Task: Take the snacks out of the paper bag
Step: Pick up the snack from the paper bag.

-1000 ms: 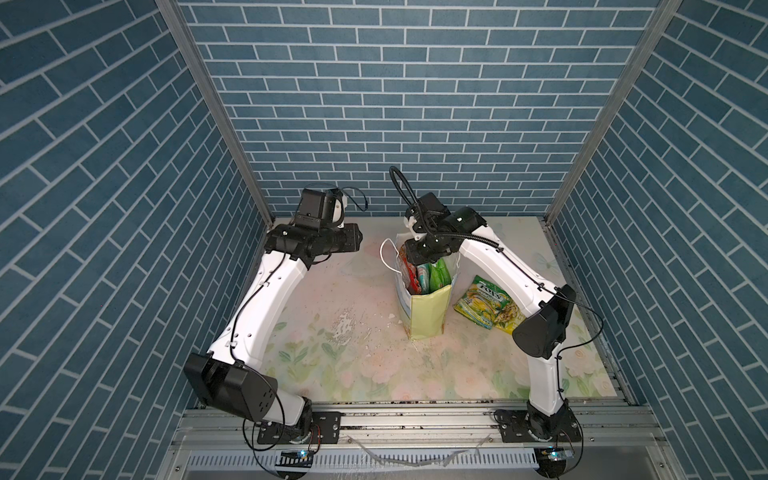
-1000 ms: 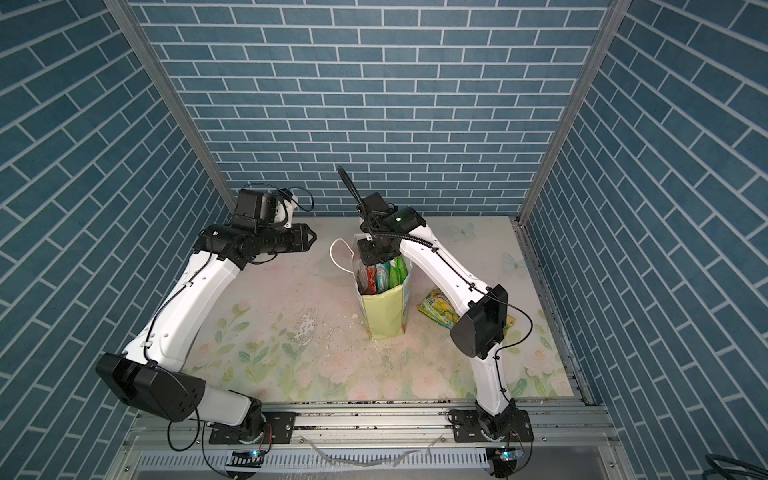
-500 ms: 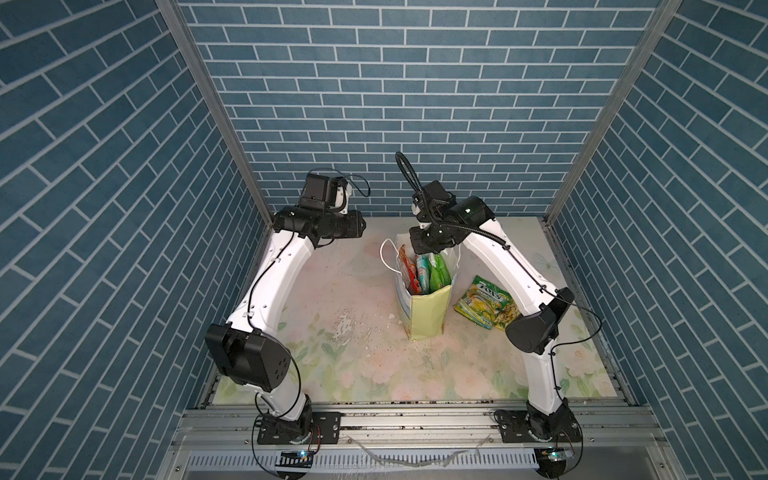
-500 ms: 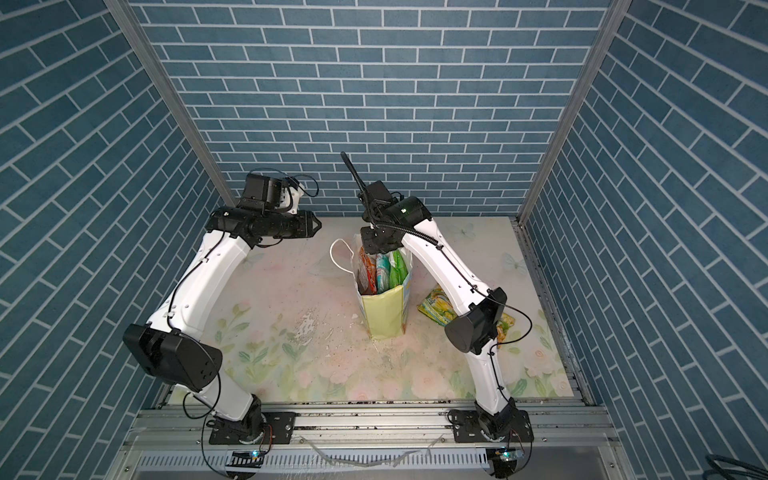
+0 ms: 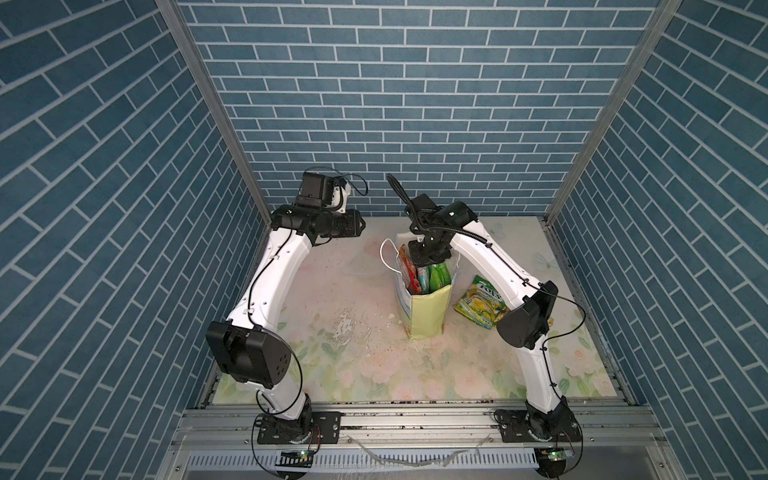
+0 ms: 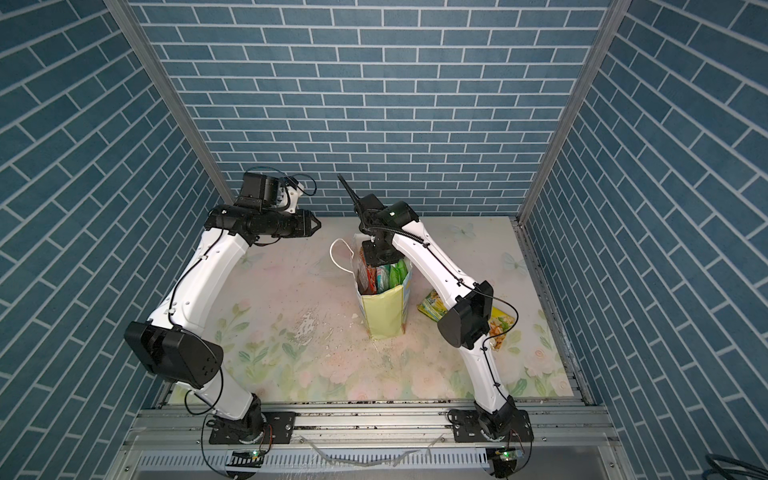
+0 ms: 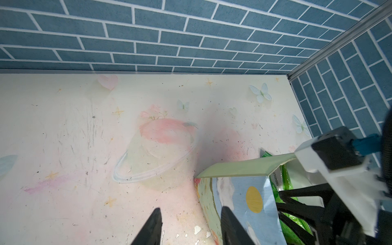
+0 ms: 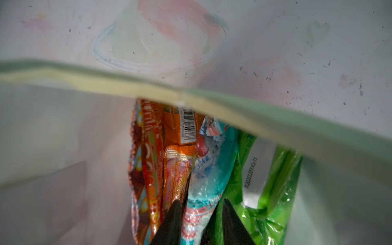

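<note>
Paper bag [image 5: 428, 316] upright mid-table, red, teal, green snacks [image 5: 437, 277] inside; green-yellow packet [image 5: 480, 301] flat beside it

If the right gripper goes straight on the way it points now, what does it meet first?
Probably the teal packet inside the paper bag; it lies just ahead of the right gripper, depth unclear.

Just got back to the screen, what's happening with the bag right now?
The right gripper is down in the mouth of the paper bag, its fingers either side of the teal packet; whether it grips it yet is unclear. The left gripper hangs open and empty beside the bag. One green-yellow packet lies on the table; an orange packet and a green packet sit inside.
</note>
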`<control>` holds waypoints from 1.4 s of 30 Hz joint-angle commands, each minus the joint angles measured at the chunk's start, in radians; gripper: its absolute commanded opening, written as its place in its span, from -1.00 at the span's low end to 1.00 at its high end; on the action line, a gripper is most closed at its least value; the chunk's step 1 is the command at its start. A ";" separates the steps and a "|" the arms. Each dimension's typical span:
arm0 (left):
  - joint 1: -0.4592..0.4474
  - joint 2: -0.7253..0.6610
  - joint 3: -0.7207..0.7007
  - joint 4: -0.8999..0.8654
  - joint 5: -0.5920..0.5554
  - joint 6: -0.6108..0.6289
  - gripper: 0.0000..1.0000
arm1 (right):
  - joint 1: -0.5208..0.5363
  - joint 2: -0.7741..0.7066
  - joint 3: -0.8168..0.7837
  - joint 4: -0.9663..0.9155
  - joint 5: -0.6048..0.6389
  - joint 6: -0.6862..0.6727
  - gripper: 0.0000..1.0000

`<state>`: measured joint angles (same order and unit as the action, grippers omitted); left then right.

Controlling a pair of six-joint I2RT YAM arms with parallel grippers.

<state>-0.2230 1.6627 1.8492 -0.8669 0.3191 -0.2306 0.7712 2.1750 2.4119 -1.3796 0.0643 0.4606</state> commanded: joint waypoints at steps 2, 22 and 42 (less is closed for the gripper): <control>0.006 -0.006 0.000 -0.007 0.013 0.005 -0.06 | -0.001 -0.020 -0.012 -0.045 -0.003 0.021 -0.31; 0.006 -0.064 -0.074 0.027 0.005 -0.021 -0.06 | -0.001 0.049 -0.030 -0.011 -0.019 -0.010 -0.30; 0.005 -0.112 -0.122 0.038 -0.021 -0.030 -0.06 | -0.001 -0.046 -0.063 0.052 0.032 -0.063 -1.00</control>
<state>-0.2218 1.5692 1.7370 -0.8436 0.3077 -0.2554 0.7712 2.1937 2.3455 -1.3239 0.0692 0.4294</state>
